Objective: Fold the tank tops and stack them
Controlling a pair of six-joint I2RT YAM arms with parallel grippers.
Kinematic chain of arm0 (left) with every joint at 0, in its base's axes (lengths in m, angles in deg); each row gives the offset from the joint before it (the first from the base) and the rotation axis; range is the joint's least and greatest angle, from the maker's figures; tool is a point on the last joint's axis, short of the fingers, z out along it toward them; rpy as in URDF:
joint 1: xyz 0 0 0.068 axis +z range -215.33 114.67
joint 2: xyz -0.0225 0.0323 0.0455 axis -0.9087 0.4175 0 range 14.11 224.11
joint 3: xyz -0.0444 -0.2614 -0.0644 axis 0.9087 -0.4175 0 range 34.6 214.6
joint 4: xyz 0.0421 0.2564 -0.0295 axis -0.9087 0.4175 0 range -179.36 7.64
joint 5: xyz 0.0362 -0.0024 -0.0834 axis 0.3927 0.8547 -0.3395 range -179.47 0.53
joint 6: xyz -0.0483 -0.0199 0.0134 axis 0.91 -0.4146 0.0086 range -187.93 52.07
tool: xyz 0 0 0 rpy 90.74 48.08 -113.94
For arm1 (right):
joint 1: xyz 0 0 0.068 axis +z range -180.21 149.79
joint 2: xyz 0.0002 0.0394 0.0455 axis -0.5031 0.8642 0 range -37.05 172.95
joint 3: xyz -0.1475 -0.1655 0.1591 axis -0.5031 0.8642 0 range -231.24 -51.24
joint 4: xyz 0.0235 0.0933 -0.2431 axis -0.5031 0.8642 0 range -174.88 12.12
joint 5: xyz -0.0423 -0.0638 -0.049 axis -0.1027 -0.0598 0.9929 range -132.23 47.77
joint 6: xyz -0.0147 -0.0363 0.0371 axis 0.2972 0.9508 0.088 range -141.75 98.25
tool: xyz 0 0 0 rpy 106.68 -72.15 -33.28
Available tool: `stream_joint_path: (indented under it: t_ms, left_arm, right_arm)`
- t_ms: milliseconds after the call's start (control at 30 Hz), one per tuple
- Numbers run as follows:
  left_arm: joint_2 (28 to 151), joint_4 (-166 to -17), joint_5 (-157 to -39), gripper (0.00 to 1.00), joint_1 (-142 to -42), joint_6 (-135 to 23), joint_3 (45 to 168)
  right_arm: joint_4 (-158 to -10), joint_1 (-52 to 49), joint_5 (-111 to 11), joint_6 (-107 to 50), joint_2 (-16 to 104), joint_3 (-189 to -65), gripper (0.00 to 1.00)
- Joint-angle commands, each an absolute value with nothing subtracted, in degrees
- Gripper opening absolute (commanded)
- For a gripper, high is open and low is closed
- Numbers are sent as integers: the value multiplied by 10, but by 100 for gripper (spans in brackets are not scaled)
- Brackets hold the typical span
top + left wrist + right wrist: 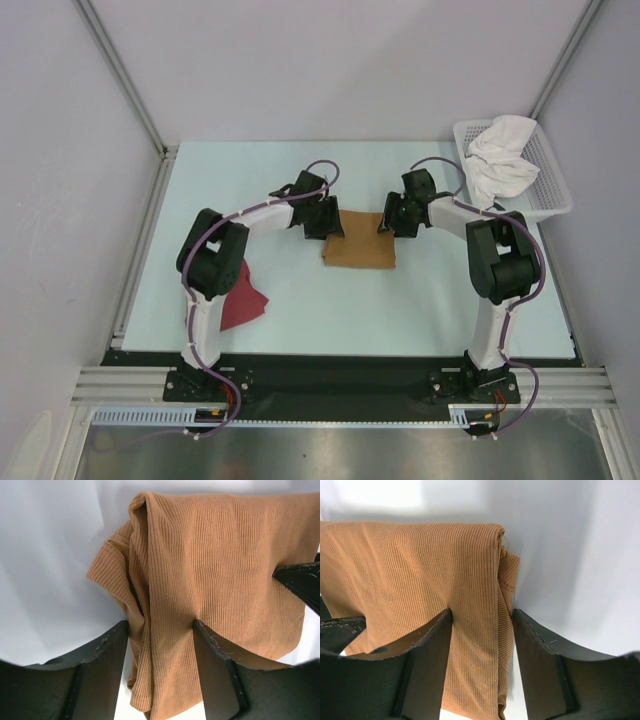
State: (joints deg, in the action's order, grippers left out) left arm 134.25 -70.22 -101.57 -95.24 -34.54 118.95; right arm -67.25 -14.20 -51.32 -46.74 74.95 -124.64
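Tan top point(360, 250) folded flat mid-counter point(420, 310). L tool point(160, 626) astride its left edge, R tool point(481, 614) astride right edge. Both half-spread w/ cloth between fingers; firm pinch or not, can't tell. Dark red top point(245, 302) crumpled at near-left.

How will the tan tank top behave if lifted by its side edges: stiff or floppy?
Probably floppy: the tan tank top is thin ribbed knit, bunched in soft folds at the left gripper. Its middle would likely sag when lifted. The ribbing looks grippy rather than slippery.
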Motion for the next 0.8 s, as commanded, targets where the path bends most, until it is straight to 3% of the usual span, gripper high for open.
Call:
stream_joint_path:
  t_ms: [0, 233, 333, 367, 400, 433, 767]
  left_arm:
    - [1360, -709, -988, 60, -963, -333, 1208]
    - [1390, -706, -956, 42, -967, -321, 1217]
    - [1389, -706, -945, 23, -968, -319, 1218]
    - [1390, -700, -944, 15, -968, -320, 1223]
    - [1391, -697, -944, 4, -969, -321, 1227]
    - [1391, -693, -943, 0, -968, -322, 1229]
    - [1271, -645, -921, 0, -965, -361, 1187]
  right_arm:
    - [-659, -140, -484, -462, 774, -1245, 56]
    - [-626, -111, -423, -450, 819, -1288, 45]
    - [-625, -103, -406, -451, 823, -1294, 30]
    - [-626, -98, -401, -452, 823, -1295, 13]
    - [-628, -96, -397, -452, 821, -1295, 3]
    - [-629, -89, -397, -452, 820, -1295, 0]
    - [-695, -49, -502, -465, 721, -1253, 0]
